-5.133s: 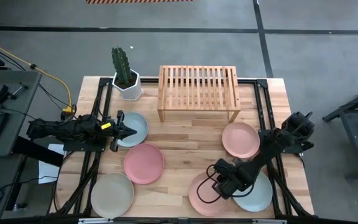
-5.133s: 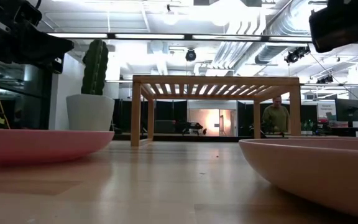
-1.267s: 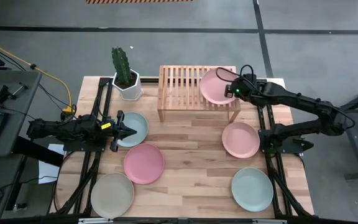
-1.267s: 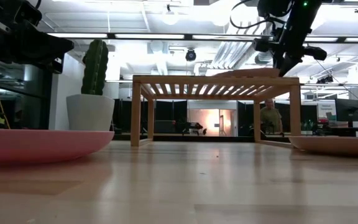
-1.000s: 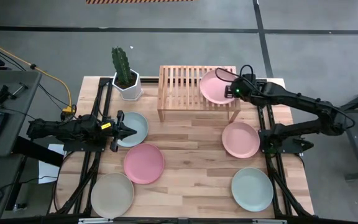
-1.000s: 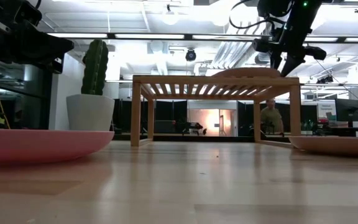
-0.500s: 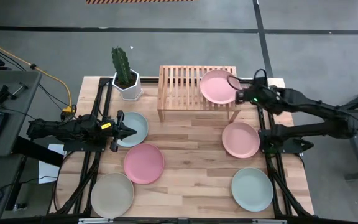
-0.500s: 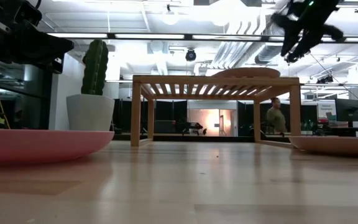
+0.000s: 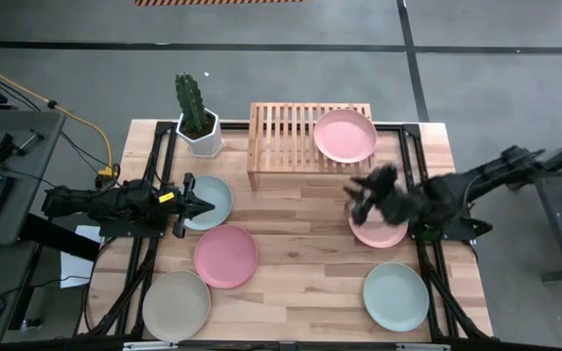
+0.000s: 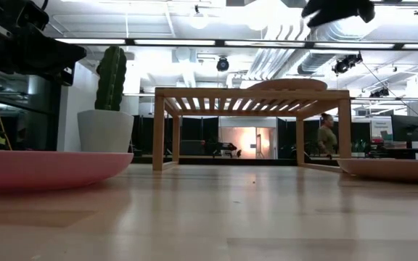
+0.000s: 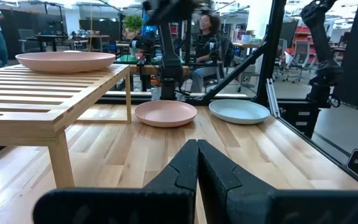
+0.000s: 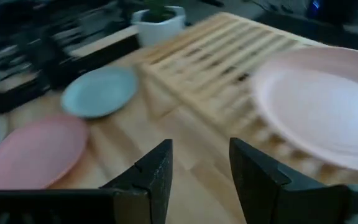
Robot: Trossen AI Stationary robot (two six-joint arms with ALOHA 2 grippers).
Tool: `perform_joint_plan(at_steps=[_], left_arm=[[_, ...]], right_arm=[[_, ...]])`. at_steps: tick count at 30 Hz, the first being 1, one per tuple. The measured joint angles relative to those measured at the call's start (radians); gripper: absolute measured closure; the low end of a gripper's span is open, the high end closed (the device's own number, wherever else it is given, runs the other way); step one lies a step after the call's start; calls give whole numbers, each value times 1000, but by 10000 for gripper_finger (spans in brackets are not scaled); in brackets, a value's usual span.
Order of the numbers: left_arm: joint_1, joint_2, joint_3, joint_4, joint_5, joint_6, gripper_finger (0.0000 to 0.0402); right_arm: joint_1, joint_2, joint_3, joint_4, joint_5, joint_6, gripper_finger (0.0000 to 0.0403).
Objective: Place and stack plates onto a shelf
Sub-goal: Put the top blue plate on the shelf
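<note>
Nearest the front edge lie a round beige matte plate [image 9: 176, 305] and a pale green round plate [image 9: 395, 296], flat and well apart, waiting to be picked. Farther in sits a pink round plate [image 9: 225, 255]. The left gripper [image 9: 191, 203], fingers pressed together and empty, waits at the rim of the pale blue round plate [image 9: 213, 201]. The right gripper [image 9: 364, 193] hangs above a second pink plate [image 9: 379, 231] with fingers spread and empty, probably lining up its next pick. Farthest, the low light-wood slatted shelf [image 9: 291, 136] carries a third pink plate [image 9: 345, 135] on its right end, leaving room beside it. A white hexagonal cactus pot [image 9: 202, 135] stands beside the shelf.
</note>
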Motion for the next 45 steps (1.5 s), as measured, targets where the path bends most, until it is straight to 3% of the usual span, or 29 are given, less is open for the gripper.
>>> perform_joint_plan(at_steps=[5, 8, 19, 26, 30, 33, 36, 41, 45], left_arm=[[0, 0, 0, 0, 0, 0, 401], [0, 0, 0, 0, 0, 0, 401], [0, 0, 0, 0, 0, 0, 401], [0, 0, 0, 8, 0, 0, 401], [0, 0, 0, 21, -1, -35, 402], [0, 0, 0, 27, -1, -115, 402], [0, 0, 0, 46, 0, -204, 402], [0, 11, 0, 186, -56, -312, 400], [-3, 75, 0, 280, -48, -361, 377]], right_arm=[[157, 152, 0, 26, 123, 56, 263], [198, 231, 0, 9, 141, 143, 263], [208, 406, 0, 4, -91, 271, 263], [228, 425, -2, -144, -157, 397, 263], [266, 391, -92, -121, -181, 501, 263], [293, 362, -210, 13, -205, 570, 263], [301, 345, -327, 284, -203, 542, 263], [279, 344, -454, 778, -180, 312, 263], [259, 344, -471, 984, -162, 106, 263]])
